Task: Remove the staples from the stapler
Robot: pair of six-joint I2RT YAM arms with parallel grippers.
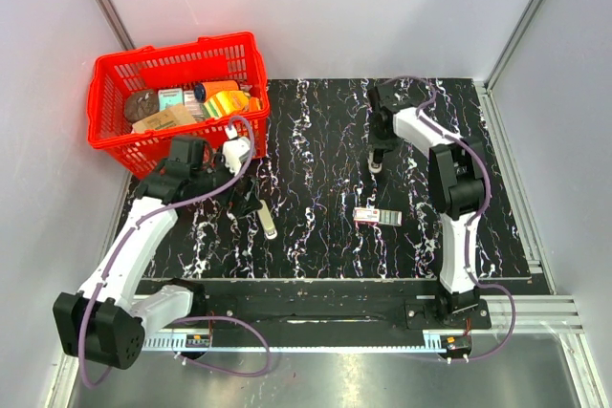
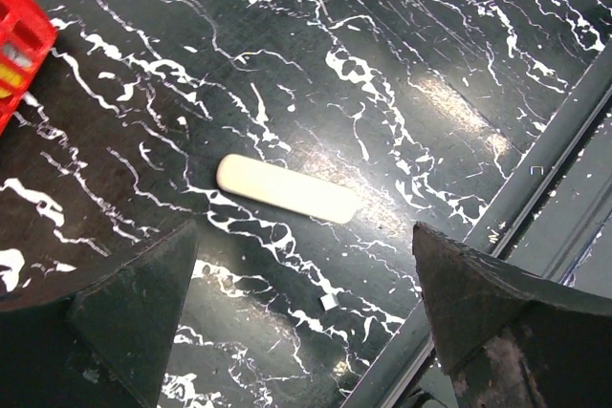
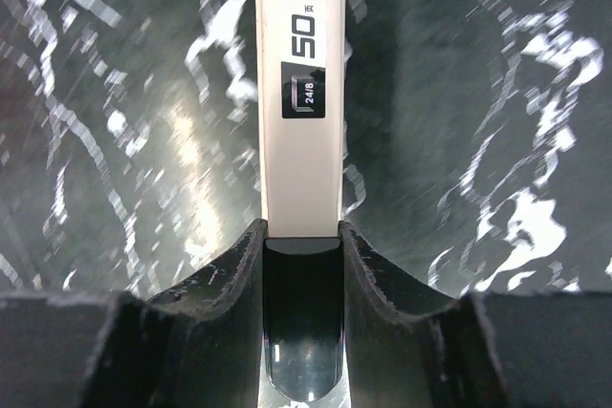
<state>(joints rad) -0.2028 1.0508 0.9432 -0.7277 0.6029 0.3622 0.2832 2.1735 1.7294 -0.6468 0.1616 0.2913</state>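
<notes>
Pinching cream-white stapler point(image 3: 299, 93) tight in right claw point(image 3: 301, 228) over marbled bench point(image 2: 382, 45); holding left claw point(image 2: 304, 236) wide open, empty, above slim cream bar point(image 2: 287, 188) lying flat.

The counter point(image 1: 325, 140) is glossy black with white marble-like veins, and light glares off it. The stapler point(image 3: 299, 140) has a smooth cream plastic shell with a soft sheen and flat black printed labels. The right claw point(image 3: 301, 228) is matt black plastic, faintly grainy at the edges. The left claw point(image 2: 304, 236) is the same dull black plastic. A cream strip point(image 2: 287, 188) looks smooth and satin. The basket point(image 1: 143, 150) is shiny red plastic. The rail point(image 1: 335, 336) is bare silvery metal.
</notes>
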